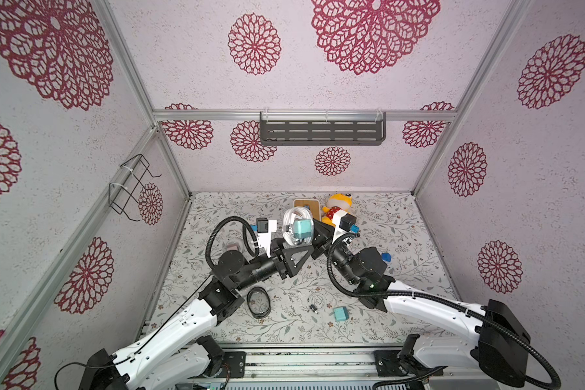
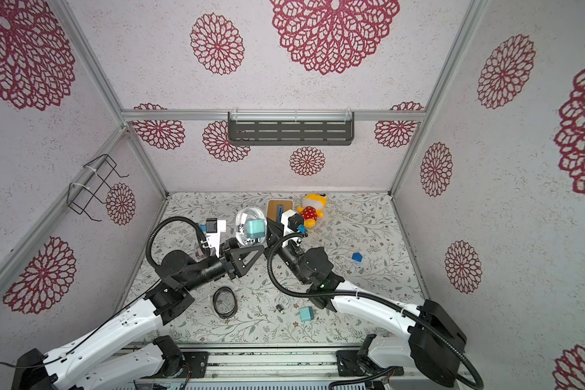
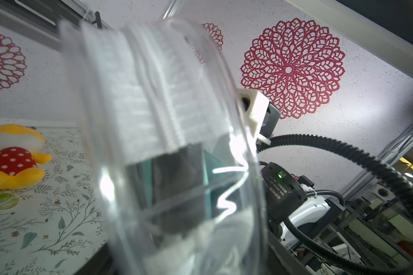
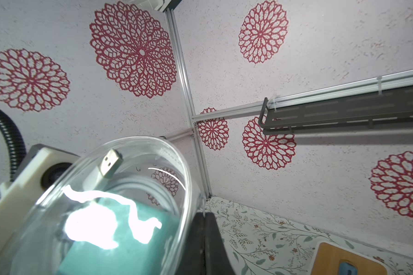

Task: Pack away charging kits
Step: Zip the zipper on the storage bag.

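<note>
The right gripper [image 4: 204, 223] is pinched tight on the thin wall of a clear round tub [image 1: 288, 221], which it holds tilted above the far middle of the table [image 1: 402, 236]. The left gripper [image 1: 284, 243] reaches in at the tub's near-left side. Its jaws are parted, and the tub fills the left wrist view.

Inside the tub lie one teal adapter [image 1: 301, 229] and a coiled white cable [image 4: 153, 190]. A second teal adapter [image 1: 341, 314] lies on the near table, with a loose white cable [image 1: 314, 300] just to its left. A pale pink adapter [image 1: 232, 245] shows at the left, partly hidden by the left arm.

A coiled black cable lies near left, and a blue block [image 1: 386, 257] sits right of the right arm. A yellow plush toy [image 1: 338, 207] and a wood-lidded box [image 1: 306, 205] lie along the far edge.
</note>
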Tool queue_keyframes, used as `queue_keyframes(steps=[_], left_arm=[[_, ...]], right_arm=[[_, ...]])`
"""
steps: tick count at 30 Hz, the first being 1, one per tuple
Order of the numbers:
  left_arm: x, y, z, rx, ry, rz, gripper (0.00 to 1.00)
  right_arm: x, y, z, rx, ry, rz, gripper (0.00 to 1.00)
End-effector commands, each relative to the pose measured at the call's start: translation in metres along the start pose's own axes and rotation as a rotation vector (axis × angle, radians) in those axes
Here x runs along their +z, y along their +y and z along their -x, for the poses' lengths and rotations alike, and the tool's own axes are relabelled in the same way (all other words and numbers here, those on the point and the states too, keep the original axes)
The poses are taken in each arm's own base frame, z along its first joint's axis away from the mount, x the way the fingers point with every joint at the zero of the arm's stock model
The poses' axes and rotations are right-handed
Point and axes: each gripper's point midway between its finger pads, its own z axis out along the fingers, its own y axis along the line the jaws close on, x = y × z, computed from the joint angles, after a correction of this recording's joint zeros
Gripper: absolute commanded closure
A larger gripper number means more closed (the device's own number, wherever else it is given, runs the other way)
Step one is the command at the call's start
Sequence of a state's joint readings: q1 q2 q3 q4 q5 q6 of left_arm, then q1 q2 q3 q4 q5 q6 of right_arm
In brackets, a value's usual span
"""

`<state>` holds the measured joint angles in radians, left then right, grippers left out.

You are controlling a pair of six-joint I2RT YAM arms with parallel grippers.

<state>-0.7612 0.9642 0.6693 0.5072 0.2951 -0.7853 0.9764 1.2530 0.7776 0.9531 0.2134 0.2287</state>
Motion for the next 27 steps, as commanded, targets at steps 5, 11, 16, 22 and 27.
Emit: queue_keyframes(steps=[5,11,16,22,27], left_arm=[[-0.003,0.016,0.033,0.049,-0.257,0.115,0.25],[-0.012,0.008,0.043,0.053,-0.349,0.091,0.30],[-0.014,0.006,0.041,0.062,-0.363,0.094,0.38],[-0.016,0.007,0.043,0.064,-0.382,0.107,0.49],[-0.017,0.006,0.045,0.053,-0.374,0.123,0.55]], right_arm=[[-0.014,0.019,0.041,0.210,-0.145,0.030,1.00],[-0.017,0.014,0.027,0.281,-0.134,-0.001,1.00],[-0.014,0.016,0.016,0.304,-0.117,0.003,1.00],[-0.012,0.015,0.002,0.328,-0.090,-0.013,1.00],[-0.012,0.015,-0.009,0.356,-0.067,-0.019,1.00]])
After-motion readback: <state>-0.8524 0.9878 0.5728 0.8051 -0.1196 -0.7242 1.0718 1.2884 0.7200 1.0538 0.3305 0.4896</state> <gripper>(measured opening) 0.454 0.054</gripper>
